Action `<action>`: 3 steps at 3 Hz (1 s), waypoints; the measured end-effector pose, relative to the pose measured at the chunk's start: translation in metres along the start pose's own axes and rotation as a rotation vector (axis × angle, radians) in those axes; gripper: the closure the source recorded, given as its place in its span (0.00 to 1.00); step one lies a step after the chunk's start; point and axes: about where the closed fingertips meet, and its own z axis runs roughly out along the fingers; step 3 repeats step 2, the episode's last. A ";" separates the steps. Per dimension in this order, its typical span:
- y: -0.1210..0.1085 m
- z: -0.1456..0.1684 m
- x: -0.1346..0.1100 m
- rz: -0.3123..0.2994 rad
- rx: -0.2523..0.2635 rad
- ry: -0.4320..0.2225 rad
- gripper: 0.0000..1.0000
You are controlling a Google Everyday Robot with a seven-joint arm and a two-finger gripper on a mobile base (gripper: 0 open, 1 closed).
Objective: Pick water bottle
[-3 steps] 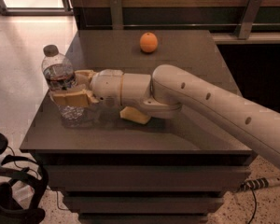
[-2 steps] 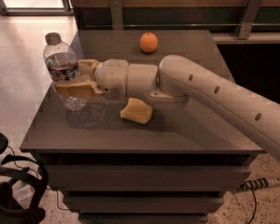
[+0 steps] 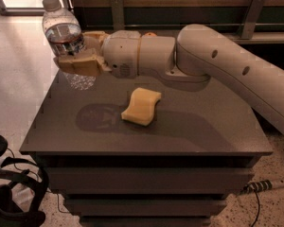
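The water bottle [image 3: 66, 37] is a clear ribbed plastic bottle with a grey-white cap and a dark label band. It is upright and held in the air above the table's left edge. My gripper [image 3: 78, 56] is shut on the bottle's middle, with tan fingers [image 3: 80, 64] on both sides of it. The white arm [image 3: 217, 65] reaches in from the right across the table.
A yellow sponge [image 3: 142, 106] lies on the dark grey table [image 3: 203, 131] near the middle. An orange [image 3: 149, 33] is mostly hidden behind the arm at the back. Black gear and cables [image 3: 9, 193] lie on the floor at the left.
The gripper has lifted the bottle off the table and raised it. The arm rose with it and now covers the orange. The sponge has not moved.
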 end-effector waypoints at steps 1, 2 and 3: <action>-0.003 -0.012 -0.033 -0.082 0.025 0.003 1.00; -0.003 -0.012 -0.033 -0.082 0.025 0.003 1.00; -0.003 -0.012 -0.033 -0.082 0.025 0.003 1.00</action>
